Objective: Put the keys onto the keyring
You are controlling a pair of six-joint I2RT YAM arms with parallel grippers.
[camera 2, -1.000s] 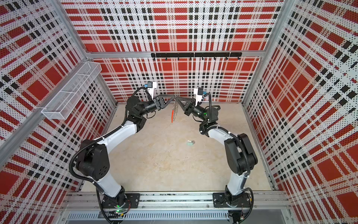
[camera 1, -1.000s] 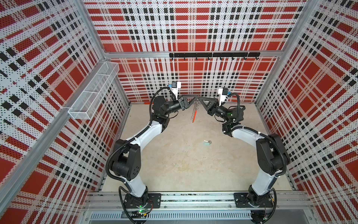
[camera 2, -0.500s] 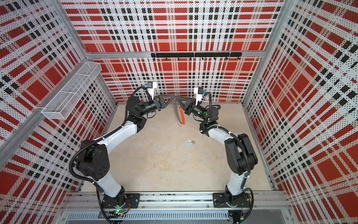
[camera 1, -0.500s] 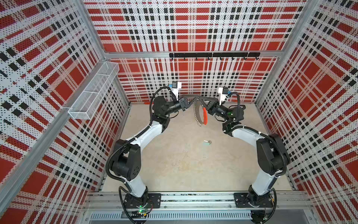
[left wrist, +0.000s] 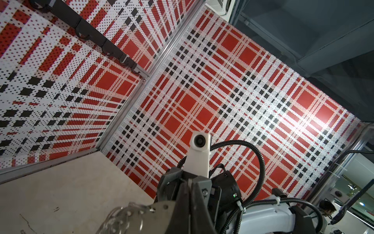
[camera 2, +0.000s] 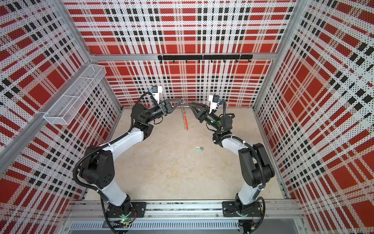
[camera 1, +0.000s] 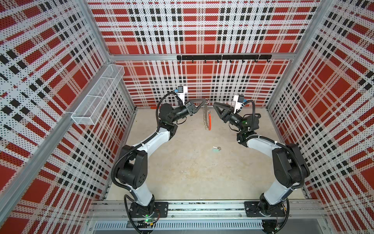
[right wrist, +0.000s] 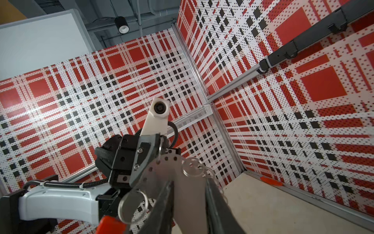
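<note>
Along the walls of the plaid cell sit the only fittings: a white wire basket (camera 1: 97,95) on the left wall and a black hook rail (camera 1: 222,57) across the back wall. A small orange-red strip (right wrist: 270,181) lies on the floor (camera 1: 192,174) at the foot of a wall. Both arms reach in toward the back middle, their tips facing each other, and the keyring (camera 1: 206,117) hangs between them, raised off the floor and turned edge-on to both top views, with its orange-red arc on the side toward the right arm.

The left gripper (camera 1: 204,100) is pressed together on the top of the keyring, which dangles straight down from its tip; the silver wire clips show along the rim. The right gripper (camera 1: 215,104) stands just beside the ring with a visible gap, touching nothing. In the right wrist view its two fingers (right wrist: 165,200) are parted a little, and the ring's flat grey face fills the space beyond them.

The keys (camera 1: 216,149) lie flat on the floor with their mint-green tag, well below the hanging ring and nearer the right arm, held by neither gripper.
</note>
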